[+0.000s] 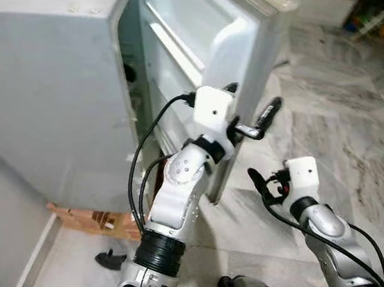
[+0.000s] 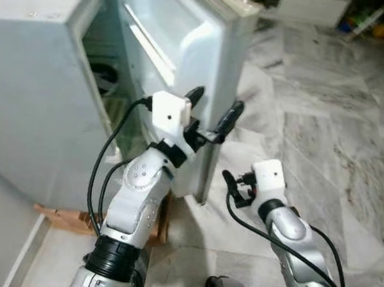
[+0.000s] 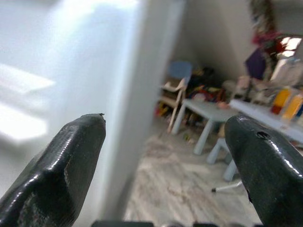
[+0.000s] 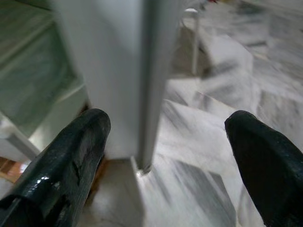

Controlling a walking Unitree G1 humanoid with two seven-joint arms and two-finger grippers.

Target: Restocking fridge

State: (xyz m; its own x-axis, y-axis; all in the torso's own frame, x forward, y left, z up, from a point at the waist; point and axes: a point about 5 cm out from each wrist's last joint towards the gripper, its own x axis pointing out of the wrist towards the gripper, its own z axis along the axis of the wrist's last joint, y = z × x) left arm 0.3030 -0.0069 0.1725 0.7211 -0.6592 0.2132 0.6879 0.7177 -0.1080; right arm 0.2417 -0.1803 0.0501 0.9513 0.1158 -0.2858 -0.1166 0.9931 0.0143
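Left wrist view: the two black fingers of the left gripper are spread wide, with nothing between them. The free edge of the pale grey-white fridge door runs through the gap; whether either finger touches the door cannot be told. Head views place this gripper raised at about mid-height of the door's free edge, one finger on the inner side and the other out past the edge.

Right wrist view: the right gripper also has its fingers wide apart and holds nothing. It looks at the door's bottom corner, above the grey-veined white marble floor. It hangs lower than the left gripper, just beside the door's lower edge, apart from it.

Pale grey-white upright fridge stands to the robot's left and ahead. Door is swung partly open toward the robot. Inner door liner is white moulded plastic with ribbed shelf rails. Interior shows as a narrow dark slot; contents cannot be made out.

Brown wooden pallet lies under the fridge base. Left wrist view, blurred: low white plastic table and pale blue chair well beyond the door.
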